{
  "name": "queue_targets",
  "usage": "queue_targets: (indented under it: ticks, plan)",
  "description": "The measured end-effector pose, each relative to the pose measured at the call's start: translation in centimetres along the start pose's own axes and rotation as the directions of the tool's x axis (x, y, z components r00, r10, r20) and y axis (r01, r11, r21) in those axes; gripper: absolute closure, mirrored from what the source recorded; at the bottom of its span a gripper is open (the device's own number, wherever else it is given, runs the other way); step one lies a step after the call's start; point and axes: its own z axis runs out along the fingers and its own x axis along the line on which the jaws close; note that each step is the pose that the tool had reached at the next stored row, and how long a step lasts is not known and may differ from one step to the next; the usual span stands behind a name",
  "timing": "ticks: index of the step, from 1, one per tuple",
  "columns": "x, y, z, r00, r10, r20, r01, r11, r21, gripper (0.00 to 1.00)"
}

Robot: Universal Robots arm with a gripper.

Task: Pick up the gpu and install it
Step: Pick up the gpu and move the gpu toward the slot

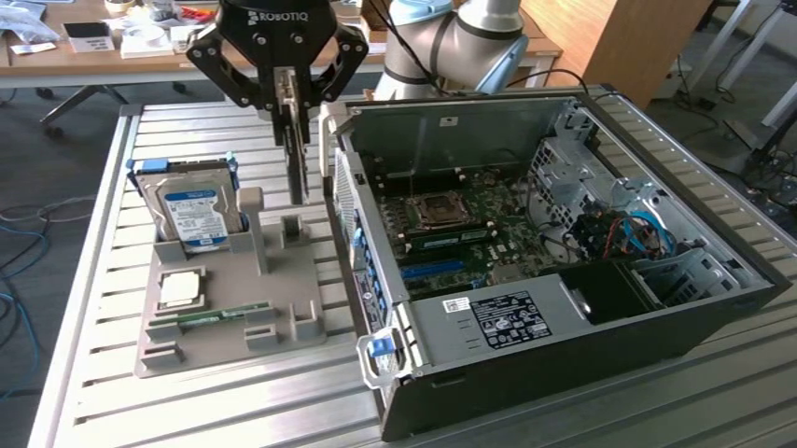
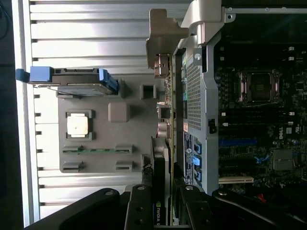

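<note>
tool clamped on gpu | gpu hangs upright just above grey holder, beside open computer case | upright hold likely keeps connector edge facing down

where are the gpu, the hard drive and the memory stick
gpu (image 1: 297,168): exterior view, its thin dark edge
hard drive (image 1: 197,217): exterior view, its blue label
memory stick (image 1: 224,315): exterior view, its green middle
</note>
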Motion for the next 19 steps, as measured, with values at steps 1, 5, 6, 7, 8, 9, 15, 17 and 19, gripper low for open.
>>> queue_targets:
  ticks: [1, 5, 6, 7, 8, 9, 15, 17, 19]
  plan:
    - [-0.1, 0.0, 0.0, 1.0, 0.0, 0.0, 0.0, 1.0, -0.0001, 0.73]
    - [-0.5, 0.03, 0.02, 1.0, 0.0, 0.0, 0.0, 1.0, -0.0001, 0.73]
    - [-0.8, 0.04, 0.02, 1.0, 0.0, 0.0, 0.0, 1.0, -0.0001, 0.73]
    - [-0.9, 0.05, 0.03, 1.0, 0.0, 0.0, 0.0, 1.0, 0.0, 0.73]
    - [-1.2, 0.06, 0.04, 1.0, 0.0, 0.0001, 0.0, 1.0, -0.0001, 0.73]
    - [-1.4, 0.07, 0.04, 1.0, 0.0, 0.0, 0.0, 1.0, -0.0001, 0.73]
    - [-2.3, 0.12, 0.06, 1.0, 0.0, 0.0, 0.0, 1.0, 0.0, 0.73]
    - [-2.5, 0.13, 0.07, 1.0, 0.0, 0.0, 0.0, 1.0, -0.0001, 0.73]
    - [-2.8, 0.14, 0.08, 1.0, 0.0, 0.0, 0.0, 1.0, 0.0, 0.73]
